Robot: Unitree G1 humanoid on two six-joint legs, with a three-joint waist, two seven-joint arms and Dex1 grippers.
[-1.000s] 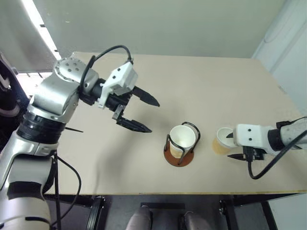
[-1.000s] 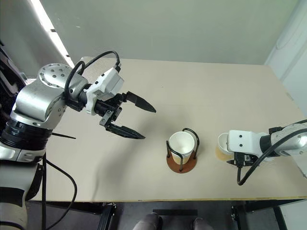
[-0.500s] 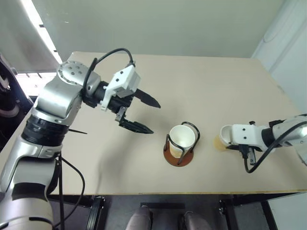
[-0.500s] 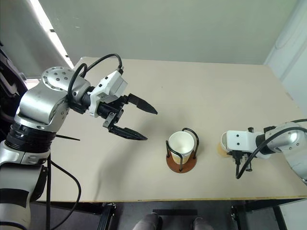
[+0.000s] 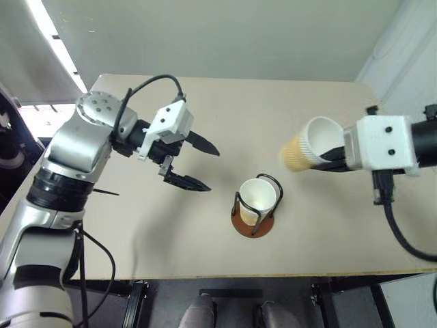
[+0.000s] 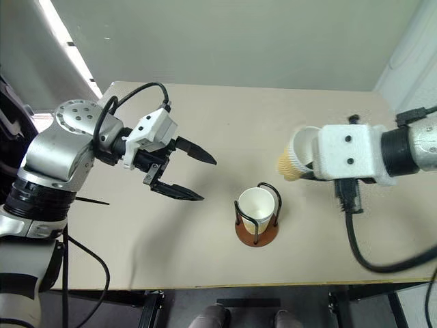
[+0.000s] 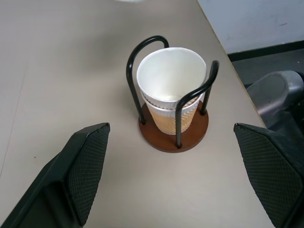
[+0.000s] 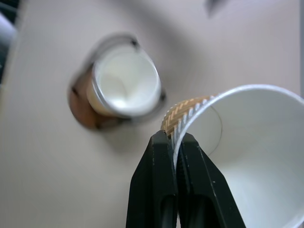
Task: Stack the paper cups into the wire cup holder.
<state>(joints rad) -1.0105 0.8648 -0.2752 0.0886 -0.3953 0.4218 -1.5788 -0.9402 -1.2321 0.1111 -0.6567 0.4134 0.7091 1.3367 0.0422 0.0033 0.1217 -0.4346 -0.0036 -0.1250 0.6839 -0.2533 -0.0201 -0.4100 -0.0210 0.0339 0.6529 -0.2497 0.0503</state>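
The right gripper is clenched on the rim of a paper cup, one finger inside the wall and one outside. The cup hangs tilted in the air, its mouth turned up and toward the right edge of the tabletop, with its tan bottom pointing to the left. It is above the table and a little to the right of the wire cup holder, not yet over it.

The holder stands near the front edge of the tabletop, about in the middle. Inside its black wire loops there are already nested cups; in the left wrist view a second rim line shows under the top rim, so it looks like two cups are stacked there.

The left gripper hovers to the left of the holder with its fingers spread wide and nothing between them.

So the task seems mostly done. What is left, as far as one can judge, is to bring the held cup over the holder, make it upright, lower it into the stack and release it.
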